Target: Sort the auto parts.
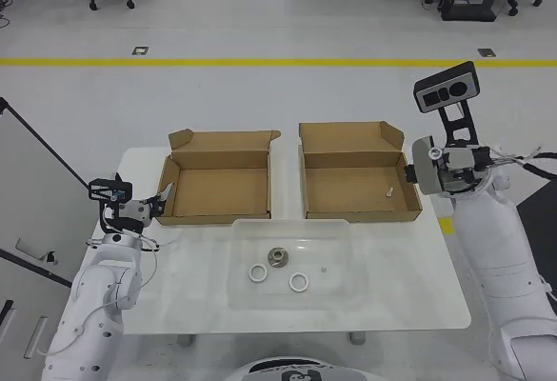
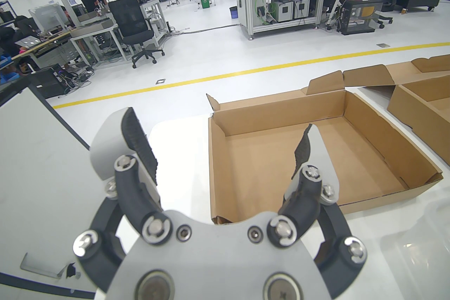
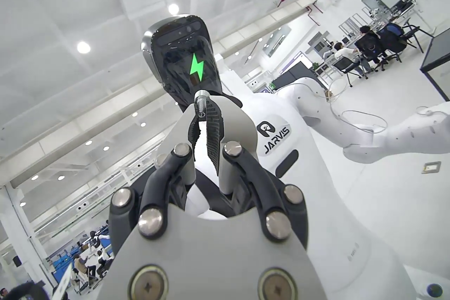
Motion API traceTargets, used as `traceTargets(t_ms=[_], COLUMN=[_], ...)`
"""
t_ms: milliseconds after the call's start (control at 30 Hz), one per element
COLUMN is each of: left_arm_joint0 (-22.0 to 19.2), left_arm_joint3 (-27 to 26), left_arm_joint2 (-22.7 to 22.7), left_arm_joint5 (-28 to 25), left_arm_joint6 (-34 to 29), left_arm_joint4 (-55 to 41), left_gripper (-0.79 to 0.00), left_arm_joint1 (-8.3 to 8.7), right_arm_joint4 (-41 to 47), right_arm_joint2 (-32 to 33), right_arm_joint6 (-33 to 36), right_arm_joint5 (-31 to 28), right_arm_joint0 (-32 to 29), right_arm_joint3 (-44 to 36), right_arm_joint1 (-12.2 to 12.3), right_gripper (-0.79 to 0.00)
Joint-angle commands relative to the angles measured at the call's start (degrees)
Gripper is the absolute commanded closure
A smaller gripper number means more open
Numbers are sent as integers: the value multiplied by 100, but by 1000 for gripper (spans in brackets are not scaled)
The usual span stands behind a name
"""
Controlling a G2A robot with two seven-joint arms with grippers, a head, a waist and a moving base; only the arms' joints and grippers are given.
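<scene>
At the outer side wall of the left cardboard box (image 1: 221, 190), the left gripper (image 2: 218, 125) hovers with its fingers spread wide apart, while the clear tray (image 1: 354, 286), near its inner side, holds two white rings (image 1: 258, 274), a grey hub (image 1: 278, 256) and a tiny pale piece (image 1: 325, 269). By the outer edge of the right cardboard box (image 1: 349, 190), the right gripper (image 3: 204, 111) is raised and tilted upward, its fingertips pinched tight on a small threaded bolt (image 3: 201, 101) that pokes out past them; a second small bolt (image 1: 389, 191) lies on that box's floor, near the wall closest to this gripper
</scene>
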Motion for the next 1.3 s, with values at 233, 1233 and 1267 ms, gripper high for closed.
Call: traceTargets(t_ms=[233,1233,1267], left_arm_joint0=[0,0,0], left_arm_joint3=[0,0,0], left_arm_joint2=[0,0,0], left_arm_joint5=[0,0,0], left_arm_joint6=[0,0,0], left_arm_joint4=[0,0,0], left_gripper=[-785,-785,-785], left_arm_joint1=[0,0,0], right_arm_joint4=[878,-502,-786], right_arm_joint2=[-31,1069,1244], right_arm_joint6=[48,-289,-275], right_arm_joint5=[141,437,454], right_arm_joint0=[-154,-412,-413], right_arm_joint3=[-44,447,535], right_arm_joint1=[-99,58,96], right_gripper=[0,0,0])
